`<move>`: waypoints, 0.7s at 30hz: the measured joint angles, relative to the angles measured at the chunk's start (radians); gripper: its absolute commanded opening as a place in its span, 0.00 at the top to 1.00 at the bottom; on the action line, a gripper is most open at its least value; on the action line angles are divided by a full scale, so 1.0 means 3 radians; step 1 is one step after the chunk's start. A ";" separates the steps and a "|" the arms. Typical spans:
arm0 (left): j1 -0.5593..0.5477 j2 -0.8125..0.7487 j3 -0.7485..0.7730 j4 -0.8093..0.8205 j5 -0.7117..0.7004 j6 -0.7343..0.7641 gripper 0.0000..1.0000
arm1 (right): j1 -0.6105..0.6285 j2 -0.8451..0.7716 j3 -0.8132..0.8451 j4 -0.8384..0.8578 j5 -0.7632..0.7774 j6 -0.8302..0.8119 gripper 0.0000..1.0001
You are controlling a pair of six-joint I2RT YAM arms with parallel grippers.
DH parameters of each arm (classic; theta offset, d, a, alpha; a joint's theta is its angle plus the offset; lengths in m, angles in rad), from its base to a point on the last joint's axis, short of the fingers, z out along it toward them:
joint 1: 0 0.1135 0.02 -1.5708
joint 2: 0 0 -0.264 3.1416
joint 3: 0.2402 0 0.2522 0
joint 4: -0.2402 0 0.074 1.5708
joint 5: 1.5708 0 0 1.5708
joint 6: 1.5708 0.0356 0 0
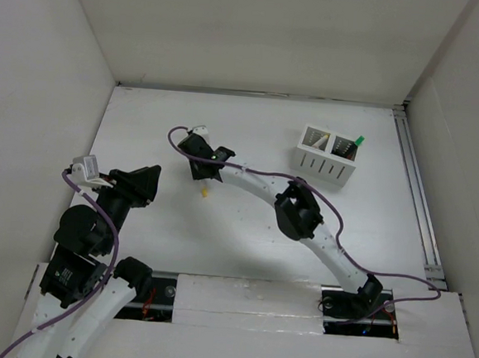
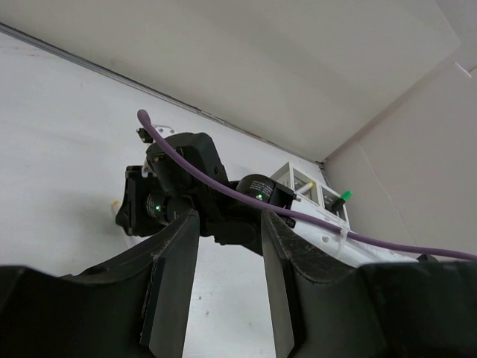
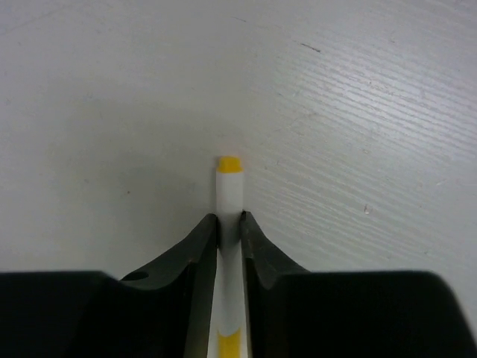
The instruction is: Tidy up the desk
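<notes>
- The counter is filling the middle of the top view as a broad white surface, lying between pale walls, with a metal rail running along its right edge.
- The right arm is reaching from its base at the near edge across to the centre-left of the counter.
- The right end effector is pinching a white pen with a yellow end, its fingers pressing against the barrel on both sides.
- The pen's yellow tip is showing just below the right end effector in the top view; whether it is touching the counter I cannot tell.
- The left arm is sitting folded at the left side, well apart from the pen.
- The left end effector is standing moderately wide with nothing between its fingers, and it is facing the right arm's wrist.
- A white slotted organizer box is standing toward the far right of the counter, well apart from both end effectors.
- A green-capped item is sticking up out of the box's right compartment; something pale is sitting in the left one, too small to name.
- A purple cable is trailing along the right arm.
</notes>
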 measured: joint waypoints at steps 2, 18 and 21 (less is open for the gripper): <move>0.0000 0.0000 0.0000 0.0000 0.0001 0.0001 0.65 | -0.0014 -0.0009 -0.0014 -0.0022 0.0014 -0.0029 0.86; 0.0000 0.0000 0.0000 0.0004 0.0086 0.0015 0.65 | -0.0575 -0.1406 -0.2270 0.0348 -0.0303 0.0139 0.40; 0.0000 0.0000 0.0000 0.0004 0.0095 0.0020 0.65 | -0.0613 -0.1376 -0.2229 0.0343 -0.0352 0.0136 0.41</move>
